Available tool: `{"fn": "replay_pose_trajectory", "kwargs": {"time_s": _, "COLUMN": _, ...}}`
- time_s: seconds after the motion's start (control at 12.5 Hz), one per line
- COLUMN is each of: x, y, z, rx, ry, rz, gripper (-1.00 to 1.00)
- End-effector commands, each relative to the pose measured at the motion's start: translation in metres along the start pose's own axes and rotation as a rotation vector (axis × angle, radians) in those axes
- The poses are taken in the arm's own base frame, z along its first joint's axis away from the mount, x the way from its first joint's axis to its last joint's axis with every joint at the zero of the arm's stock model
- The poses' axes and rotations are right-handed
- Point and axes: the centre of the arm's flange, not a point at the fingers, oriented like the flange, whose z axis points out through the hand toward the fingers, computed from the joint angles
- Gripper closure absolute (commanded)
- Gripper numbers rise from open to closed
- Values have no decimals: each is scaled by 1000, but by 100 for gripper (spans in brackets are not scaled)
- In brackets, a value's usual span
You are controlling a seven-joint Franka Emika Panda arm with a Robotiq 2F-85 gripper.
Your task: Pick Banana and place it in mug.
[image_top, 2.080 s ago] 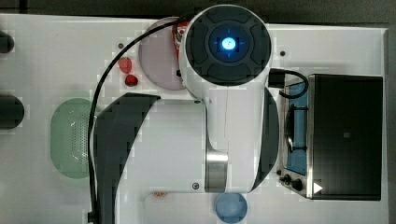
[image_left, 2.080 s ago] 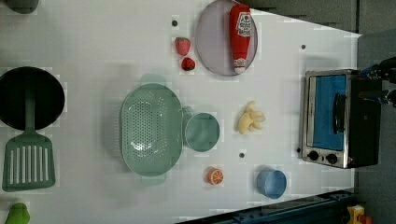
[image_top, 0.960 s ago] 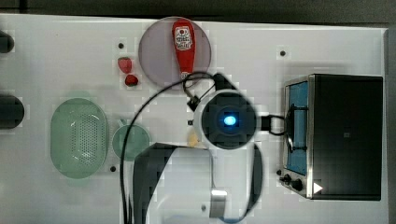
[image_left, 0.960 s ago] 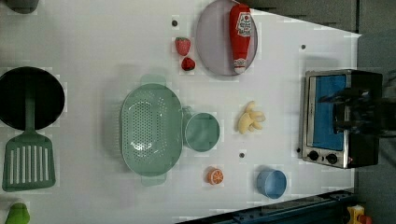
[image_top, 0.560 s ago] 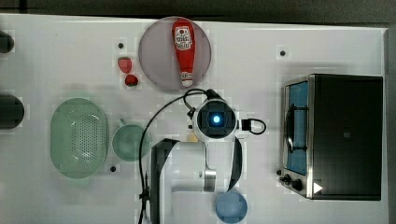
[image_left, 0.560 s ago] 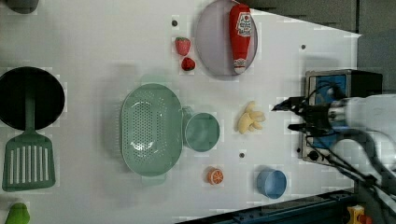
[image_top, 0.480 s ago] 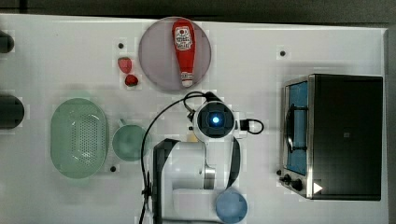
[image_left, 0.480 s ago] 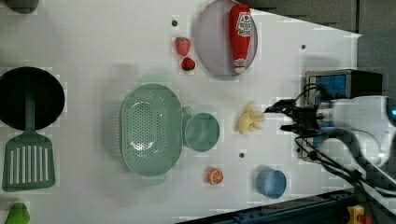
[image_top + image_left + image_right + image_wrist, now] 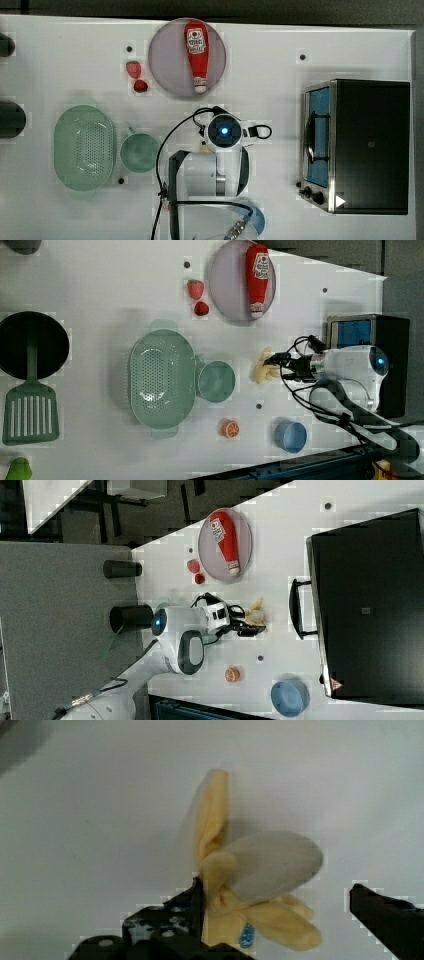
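Note:
The pale yellow banana [image 9: 262,369] lies on the white table, to the left view's right of the sage-green mug [image 9: 216,381]. My gripper [image 9: 275,366] sits low over the banana's end farther from the mug. In the wrist view the banana [image 9: 260,870] lies between two dark fingers [image 9: 170,925], which stand apart on either side of it, so the gripper [image 9: 277,892] is open. The right view has the banana [image 9: 256,614] just beyond the gripper [image 9: 250,626]. From the top, the wrist [image 9: 225,131] covers the banana, and the mug [image 9: 139,152] stands uncovered beside it.
A green colander [image 9: 161,380] touches the mug's far side. A ketchup bottle [image 9: 256,277] lies on a grey plate [image 9: 225,282], with two strawberries [image 9: 195,288] beside it. An orange slice [image 9: 230,428], a blue cup [image 9: 291,436] and a toaster oven [image 9: 360,145] are nearby.
The arm has come almost straight down. The open gripper has reached the banana, which has not moved.

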Motion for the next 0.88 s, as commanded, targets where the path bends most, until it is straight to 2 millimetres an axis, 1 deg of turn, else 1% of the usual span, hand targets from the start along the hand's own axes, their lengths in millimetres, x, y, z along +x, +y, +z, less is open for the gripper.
{"fn": "replay_pose_trajectory", "kwargs": {"time_s": 0.08, "x": 7, "y": 4, "z": 6, "rx": 27, "ry": 33, "rz": -22, "gripper": -44}}
{"fn": "replay_pose_trajectory", "kwargs": {"time_s": 0.32, "x": 3, "y": 5, "z": 8, "rx": 28, "ry": 34, "rz": -23, "gripper": 26}}
{"fn": "replay_pose_trajectory", "kwargs": {"time_s": 0.4, "x": 4, "y": 6, "z": 7, "rx": 29, "ry": 37, "rz": -22, "gripper": 43}}
{"fn": "replay_pose_trajectory", "kwargs": {"time_s": 0.48, "x": 5, "y": 7, "z": 4, "rx": 32, "ry": 42, "rz": -19, "gripper": 43}}
{"fn": "replay_pose_trajectory", "kwargs": {"time_s": 0.56, "x": 7, "y": 6, "z": -6, "rx": 41, "ry": 58, "rz": -18, "gripper": 43}}
{"fn": "replay_pose_trajectory", "kwargs": {"time_s": 0.64, "x": 9, "y": 5, "z": -21, "rx": 54, "ry": 80, "rz": -18, "gripper": 43}}
{"fn": "replay_pose_trajectory", "kwargs": {"time_s": 0.72, "x": 10, "y": 7, "z": -40, "rx": 64, "ry": 98, "rz": -14, "gripper": 43}}
{"fn": "replay_pose_trajectory", "kwargs": {"time_s": 0.8, "x": 8, "y": 13, "z": -98, "rx": 74, "ry": 110, "rz": -5, "gripper": 43}}
{"fn": "replay_pose_trajectory", "kwargs": {"time_s": 0.88, "x": 4, "y": 16, "z": -131, "rx": 75, "ry": 107, "rz": -3, "gripper": 43}}
